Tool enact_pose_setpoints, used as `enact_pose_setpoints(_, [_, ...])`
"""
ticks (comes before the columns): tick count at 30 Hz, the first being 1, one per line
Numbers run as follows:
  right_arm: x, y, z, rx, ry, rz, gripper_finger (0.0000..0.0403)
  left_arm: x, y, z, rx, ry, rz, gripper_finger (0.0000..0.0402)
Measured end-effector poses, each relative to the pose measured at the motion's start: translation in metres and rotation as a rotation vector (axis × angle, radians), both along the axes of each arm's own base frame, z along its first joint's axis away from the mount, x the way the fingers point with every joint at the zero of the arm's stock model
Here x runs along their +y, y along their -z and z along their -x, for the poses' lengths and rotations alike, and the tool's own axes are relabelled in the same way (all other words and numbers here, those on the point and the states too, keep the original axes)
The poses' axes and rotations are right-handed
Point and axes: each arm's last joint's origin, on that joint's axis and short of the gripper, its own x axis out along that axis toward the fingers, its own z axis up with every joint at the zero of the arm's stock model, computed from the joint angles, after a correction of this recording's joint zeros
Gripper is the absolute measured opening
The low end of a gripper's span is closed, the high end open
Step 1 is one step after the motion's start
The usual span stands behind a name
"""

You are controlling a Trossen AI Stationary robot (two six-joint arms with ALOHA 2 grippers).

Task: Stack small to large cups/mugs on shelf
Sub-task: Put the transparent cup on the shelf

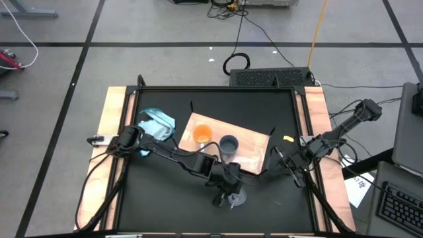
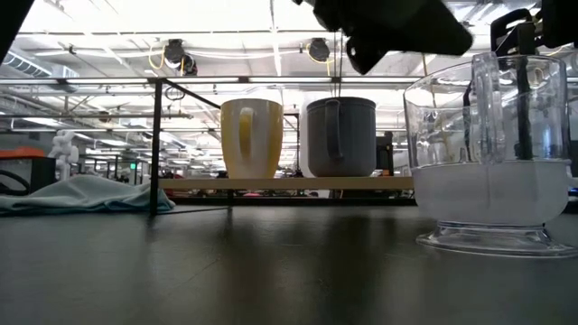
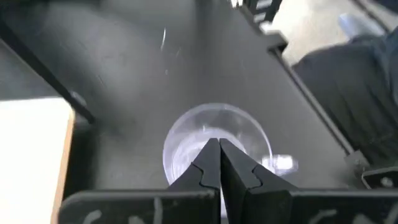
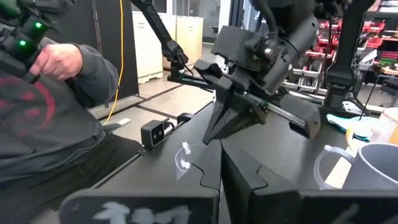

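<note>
The clear glassy cup (image 1: 235, 197) (image 2: 489, 153) stands upright by its base on the black tabletop, near the front edge. My left gripper (image 3: 219, 144) (image 1: 231, 188) is shut and slants down with its tips just over the cup's mouth (image 3: 214, 124), apart from it. The orange mug (image 1: 202, 134) (image 2: 251, 137) and the blue-grey mug (image 1: 229, 144) (image 2: 340, 135) stand upright side by side on the light-wood shelf (image 1: 251, 153) (image 2: 289, 183). My right gripper (image 4: 221, 180) (image 1: 277, 157) waits shut and level at the table's right side.
A teal-blue cloth (image 1: 156, 123) (image 2: 86, 193) lies crumpled at the far left, beside the shelf. A small yellow item (image 1: 288, 139) lies right of the shelf. A person (image 4: 43, 106) sits beyond the table's near edge, by a small camera (image 4: 155, 132).
</note>
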Motion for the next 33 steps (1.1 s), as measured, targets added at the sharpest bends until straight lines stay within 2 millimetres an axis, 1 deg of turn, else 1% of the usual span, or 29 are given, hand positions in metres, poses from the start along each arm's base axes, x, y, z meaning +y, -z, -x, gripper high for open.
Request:
enact_pose_setpoints(6, [0.000,0.001,0.000,0.009,0.000,0.004,0.0000,0.001,-0.008,0.001,0.038,-0.028,0.004,0.0000])
enact_pose_setpoints(11, [0.000,0.002,0.000,0.017,0.000,0.008,0.0000,-0.002,-0.015,0.000,0.013,-0.031,-0.005,0.0005])
enact_pose_setpoints(15, [0.000,0.002,0.000,0.017,-0.001,0.008,0.0000,-0.003,-0.017,-0.001,-0.002,-0.026,-0.022,0.0042])
enact_pose_setpoints(20, [0.000,0.002,0.000,0.022,0.000,0.002,0.0000,0.001,-0.018,-0.003,-0.021,-0.048,-0.033,0.0106])
enact_pose_setpoints(25, [0.000,0.002,0.000,0.019,0.000,0.006,0.0000,0.009,-0.018,-0.005,-0.013,-0.063,-0.033,0.0166])
enact_pose_setpoints(29, [0.000,0.002,0.000,0.019,0.000,0.007,0.0000,0.013,-0.014,-0.007,-0.001,-0.057,-0.017,0.0193])
enact_pose_setpoints(33, [0.000,0.002,0.000,0.019,0.000,0.008,0.0000,0.013,-0.004,-0.006,0.062,-0.023,0.000,0.0199])
